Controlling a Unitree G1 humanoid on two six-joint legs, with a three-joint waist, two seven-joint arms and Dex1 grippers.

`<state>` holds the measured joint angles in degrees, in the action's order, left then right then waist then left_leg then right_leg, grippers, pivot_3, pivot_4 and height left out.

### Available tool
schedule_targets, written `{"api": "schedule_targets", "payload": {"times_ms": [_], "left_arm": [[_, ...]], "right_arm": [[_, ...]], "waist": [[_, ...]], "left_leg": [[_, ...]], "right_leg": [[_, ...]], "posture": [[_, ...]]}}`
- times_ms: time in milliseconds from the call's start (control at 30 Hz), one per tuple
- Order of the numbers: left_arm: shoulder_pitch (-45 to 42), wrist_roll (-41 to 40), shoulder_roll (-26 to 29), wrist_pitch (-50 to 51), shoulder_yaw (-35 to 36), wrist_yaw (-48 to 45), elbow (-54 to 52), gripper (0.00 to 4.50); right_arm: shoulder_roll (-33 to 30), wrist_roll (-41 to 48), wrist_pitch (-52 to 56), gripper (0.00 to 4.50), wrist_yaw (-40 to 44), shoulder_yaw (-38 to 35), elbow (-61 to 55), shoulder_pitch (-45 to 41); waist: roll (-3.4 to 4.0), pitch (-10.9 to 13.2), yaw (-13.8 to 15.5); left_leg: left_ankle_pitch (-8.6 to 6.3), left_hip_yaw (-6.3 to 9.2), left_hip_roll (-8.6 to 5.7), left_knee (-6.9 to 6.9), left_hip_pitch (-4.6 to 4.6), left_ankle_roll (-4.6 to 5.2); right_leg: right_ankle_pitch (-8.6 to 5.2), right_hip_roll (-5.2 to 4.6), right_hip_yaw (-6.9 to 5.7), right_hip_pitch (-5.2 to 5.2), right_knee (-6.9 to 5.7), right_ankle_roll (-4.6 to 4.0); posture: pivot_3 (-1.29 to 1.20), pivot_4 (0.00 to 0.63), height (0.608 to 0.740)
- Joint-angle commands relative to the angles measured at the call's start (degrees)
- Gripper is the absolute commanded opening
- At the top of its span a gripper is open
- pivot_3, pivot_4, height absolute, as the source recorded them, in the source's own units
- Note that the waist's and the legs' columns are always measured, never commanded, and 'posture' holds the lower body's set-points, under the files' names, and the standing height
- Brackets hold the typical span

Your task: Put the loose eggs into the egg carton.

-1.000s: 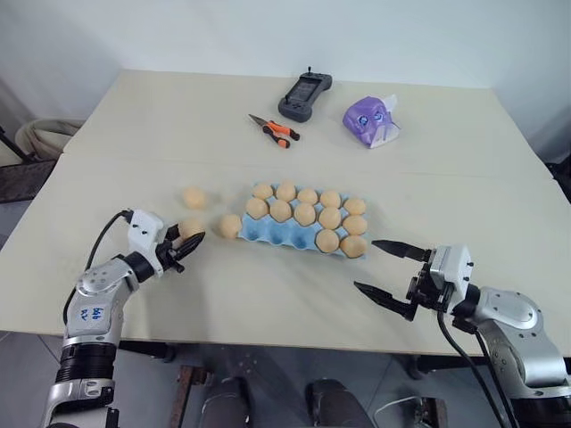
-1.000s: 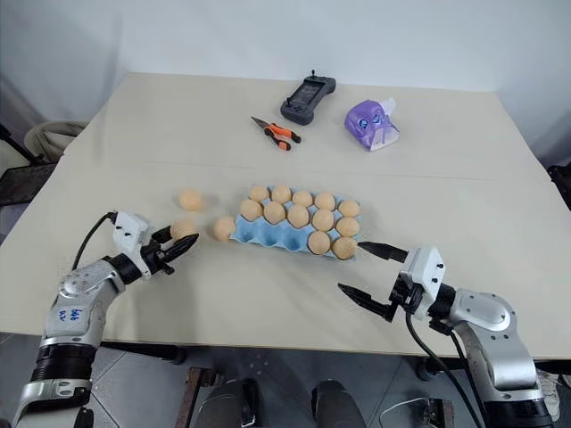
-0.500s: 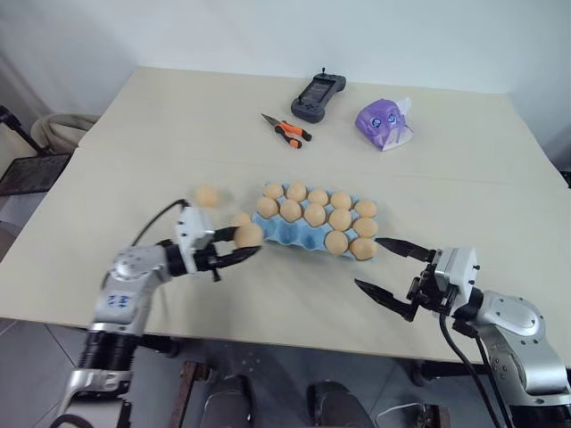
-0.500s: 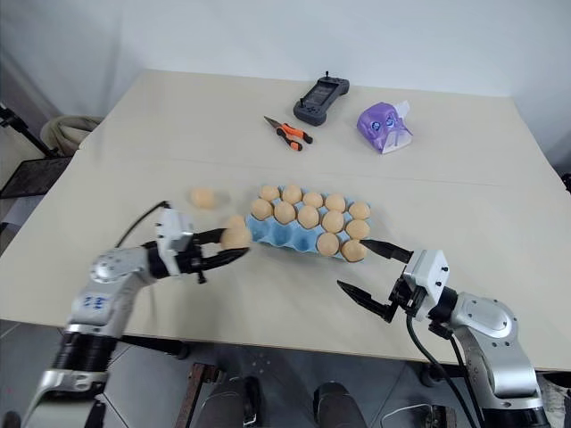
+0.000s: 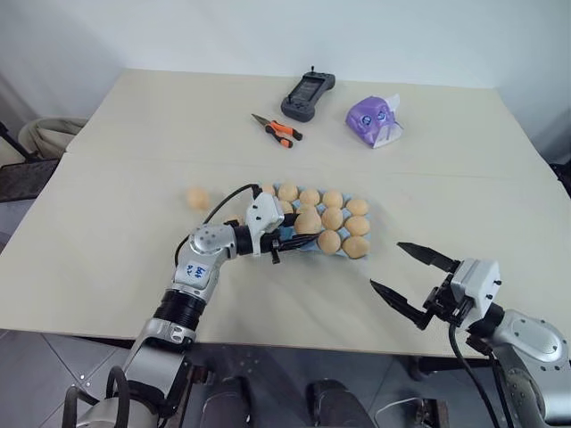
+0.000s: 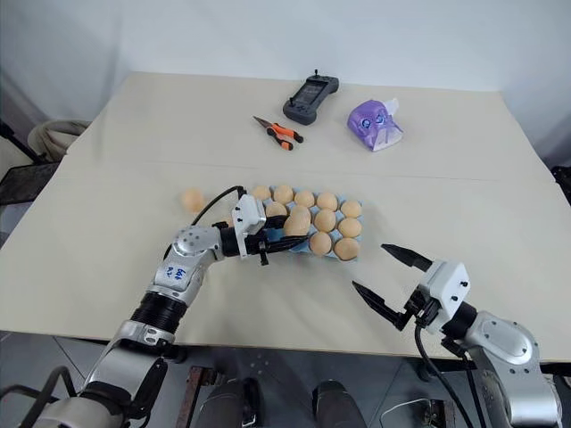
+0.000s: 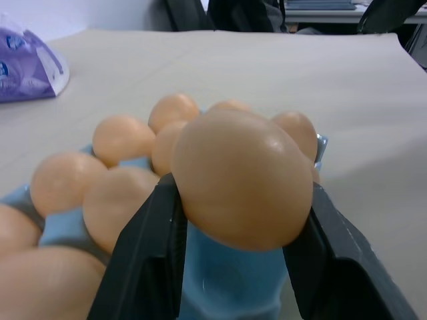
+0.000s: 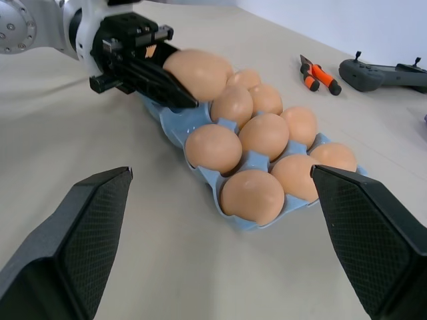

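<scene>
Eggs remained the concern: the table [image 5: 107,267] carried the light blue egg carton [image 6: 268,247] near its middle, most cups filled, with a handheld controller [image 5: 307,94], orange-handled pliers [image 5: 276,130] and a purple tissue pack [image 5: 374,120] well apart at the far side. Over the last second the left arm swung in from the left of the carton to its near-left corner. The left gripper [image 5: 299,241] was clamped on one egg [image 7: 241,179], which hung just above the blue cups there; whether it touched the carton could not be told. The right gripper [image 5: 412,280] hovered with jaws spread wide and empty, near and to the right of the carton. One loose egg [image 5: 197,198] lay on the table to the left of the carton, apart from it. Judgement: carry done, release into a free cup was next; at least one further egg remained.
</scene>
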<state>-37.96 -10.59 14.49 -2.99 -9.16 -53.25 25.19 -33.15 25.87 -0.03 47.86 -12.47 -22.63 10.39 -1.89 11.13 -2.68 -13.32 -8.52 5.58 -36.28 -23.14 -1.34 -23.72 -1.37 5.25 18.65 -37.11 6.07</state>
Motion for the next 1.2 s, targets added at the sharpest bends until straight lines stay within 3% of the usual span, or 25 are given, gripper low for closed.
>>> {"api": "schedule_targets", "payload": {"times_ms": [33, 200, 333, 533, 667, 800, 1000, 1200], "left_arm": [[-0.9, -0.3, 0.0, -1.4, 0.3, -1.2, -1.7, 2.91], [1.6, -1.7, 2.3, -2.4, 2.1, -2.4, -6.7, 4.46], [6.1, -2.8, 6.6, -2.6, 4.4, -3.1, -12.0, 4.46], [20.9, -5.5, 17.6, -2.5, 14.4, -2.5, -22.9, 4.46], [30.6, -8.2, 21.6, -0.3, 22.1, -0.1, -27.7, 4.46], [38.3, -10.0, 22.5, 1.0, 29.0, 3.1, -30.3, 4.46], [44.8, -13.6, 21.9, 4.9, 32.3, 4.6, -34.1, 4.46], [41.8, -13.2, 21.0, 6.2, 30.4, 7.4, -34.7, 4.46]], "right_arm": [[0.3, 0.4, -0.7, 4.5, -1.1, -1.3, -2.9, 0.4], [0.1, 0.5, -0.6, 4.5, -1.3, -0.6, -2.4, -0.3], [-0.3, 0.8, -0.5, 4.5, -0.1, 0.3, -1.3, -2.0], [-1.9, 2.4, 0.1, 4.5, 4.7, 1.2, 1.7, -5.4], [-2.9, 3.3, -0.4, 4.5, 8.7, 1.8, 2.9, -5.7], [-2.6, 3.0, -1.4, 4.5, 10.8, 3.0, 4.9, -7.8], [-2.0, 2.5, -2.1, 4.5, 12.4, 4.3, 7.4, -10.9], [-2.7, 2.4, -2.6, 4.5, 13.7, 4.4, 9.1, -12.5]], "waist": [[0.0, 0.0, 0.1], [0.0, 0.0, 0.1], [0.02, 0.0, -0.4], [0.03, 0.0, -0.5], [0.02, 0.0, -0.3], [0.0, 0.0, -0.5], [0.0, 0.0, -0.5], [0.0, 0.0, -0.3]], "left_leg": [[0.0, -0.01, -0.01, -0.01, 0.0, 0.01], [0.0, 0.0, 0.0, -0.02, 0.01, 0.01], [0.01, -0.01, 0.08, 0.04, 0.03, -0.01], [0.02, 0.03, 0.25, 0.1, 0.06, -0.05], [-0.04, 0.06, 0.14, 0.13, 0.05, 0.06], [-0.13, 0.07, 0.1, 0.13, 0.05, 0.18], [-0.18, 0.14, 0.16, 0.26, 0.08, 0.23], [-0.18, 0.13, 0.19, 0.3, 0.06, 0.12]], "right_leg": [[0.0, -0.02, 0.0, 0.0, -0.01, 0.0], [0.0, 0.01, -0.01, -0.01, -0.05, 0.0], [0.0, 0.03, 0.01, 0.0, -0.04, 0.0], [-0.01, -0.1, -0.02, 0.0, -0.03, -0.03], [-0.02, -0.2, -0.08, -0.07, 0.03, -0.03], [0.0, -0.39, -0.13, -0.16, 0.14, -0.01], [0.02, -0.47, -0.2, -0.14, 0.12, -0.07], [-0.01, -0.43, -0.2, -0.13, 0.23, -0.14]], "posture": [[0.0, 0.15, 0.74], [0.0, 0.15, 0.74], [0.0, 0.15, 0.74], [0.0, 0.15, 0.74], [0.0, 0.15, 0.74], [0.0, 0.15, 0.74], [0.0, 0.15, 0.74], [0.0, 0.15, 0.74]]}}
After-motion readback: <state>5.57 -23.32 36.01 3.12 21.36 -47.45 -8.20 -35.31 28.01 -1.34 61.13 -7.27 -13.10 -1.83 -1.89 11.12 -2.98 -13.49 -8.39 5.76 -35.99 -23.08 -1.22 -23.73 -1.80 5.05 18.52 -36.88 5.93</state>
